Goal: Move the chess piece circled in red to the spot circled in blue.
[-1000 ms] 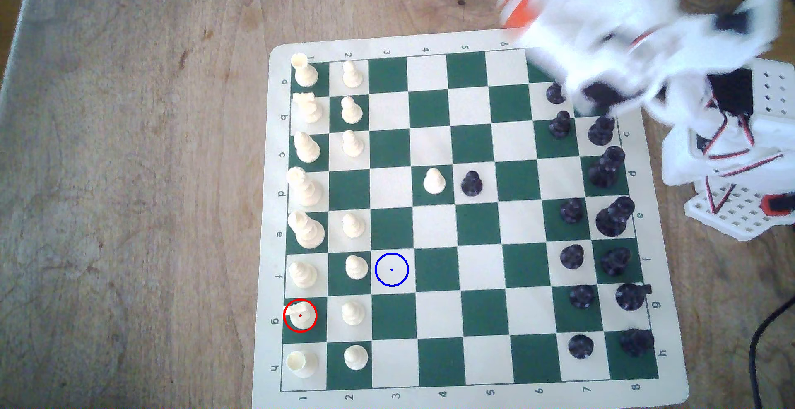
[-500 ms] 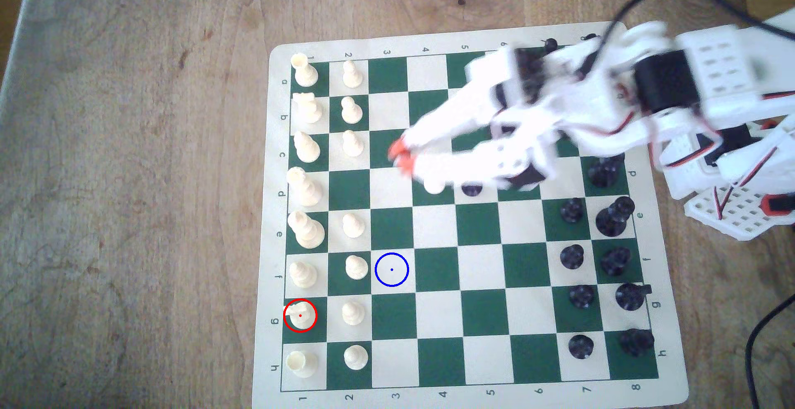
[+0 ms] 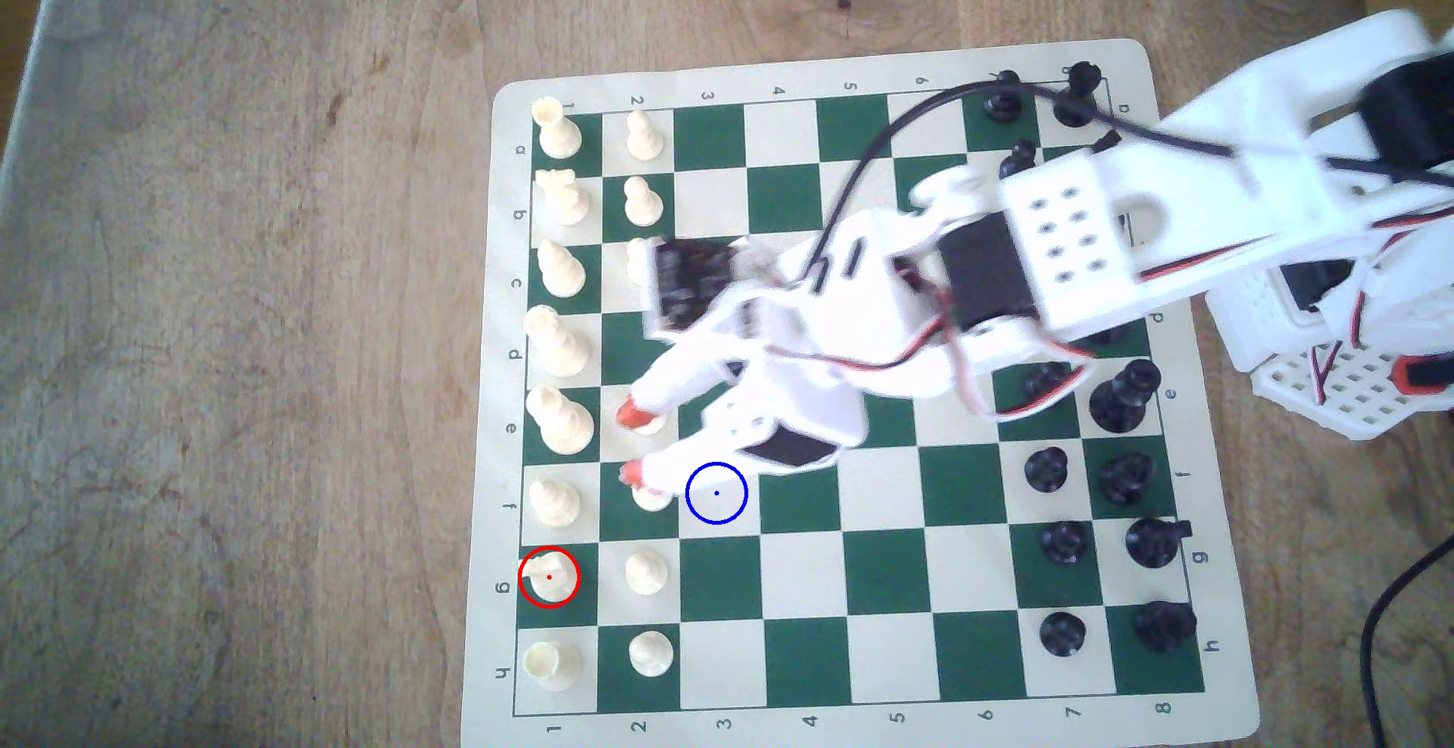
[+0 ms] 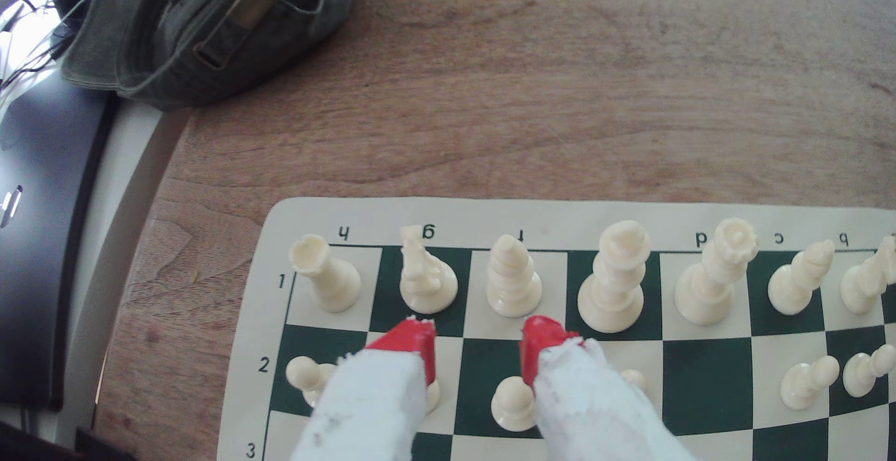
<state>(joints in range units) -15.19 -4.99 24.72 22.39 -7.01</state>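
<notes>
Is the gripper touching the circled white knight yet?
Apart. In the exterior view the open gripper hangs over the second-column pawns, with board between it and the knight. The wrist view shows green square between the red fingertips and the knight.

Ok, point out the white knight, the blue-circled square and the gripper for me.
white knight (image 3: 549,577), exterior view, on its head.
blue-circled square (image 3: 728,510), exterior view, bare cream surface inside the ring.
gripper (image 4: 477,340), wrist view, midway between the red fingertips.

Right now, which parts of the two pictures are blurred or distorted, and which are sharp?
Exterior view: the gripper and arm are slightly smeared by motion; the knight and board are soft but readable. Wrist view: the knight is sharp, the board edge bows from lens distortion, and the near white fingers look fuzzy.
</notes>
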